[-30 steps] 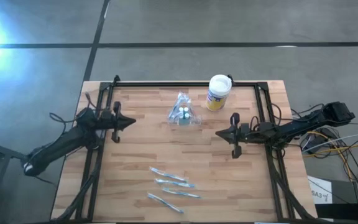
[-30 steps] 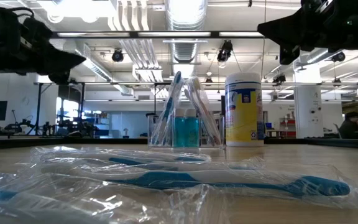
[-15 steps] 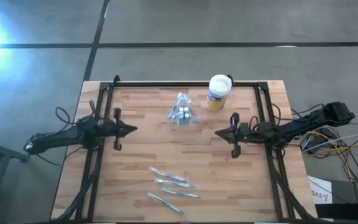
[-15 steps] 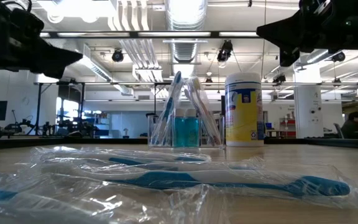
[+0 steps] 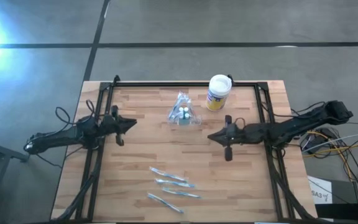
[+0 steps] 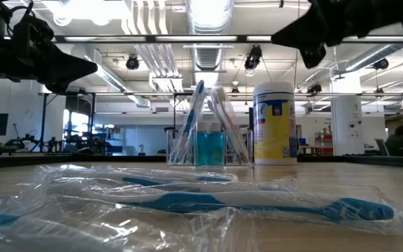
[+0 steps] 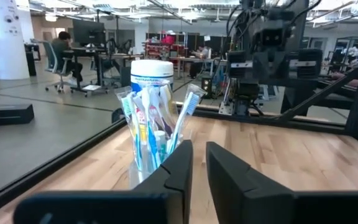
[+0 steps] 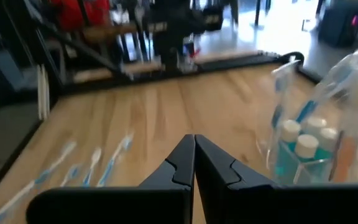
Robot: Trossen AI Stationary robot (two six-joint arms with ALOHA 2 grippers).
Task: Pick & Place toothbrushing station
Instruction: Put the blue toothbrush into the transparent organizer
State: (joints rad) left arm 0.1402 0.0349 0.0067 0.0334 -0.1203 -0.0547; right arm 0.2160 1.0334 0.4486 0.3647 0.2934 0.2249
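Note:
The toothbrushing station, a small clear holder with upright toothbrushes and blue white-capped bottles, stands on its base at the table's far middle. It also shows in the low view and in both wrist views. My left gripper hovers to its left, pointing level at it, its fingers a narrow gap apart. My right gripper hangs to the station's right and a little nearer, shut, holding nothing.
A white-lidded, yellow-labelled canister stands just right of the station, toward the far edge. Several wrapped toothbrushes lie near the front edge. A black frame rail runs round the table. A person sits in the room beyond.
My left arm has turned a little and still lies level with its gripper pointing toward the table's right. My right gripper has moved toward the table's left edge. The station and canister have not moved.

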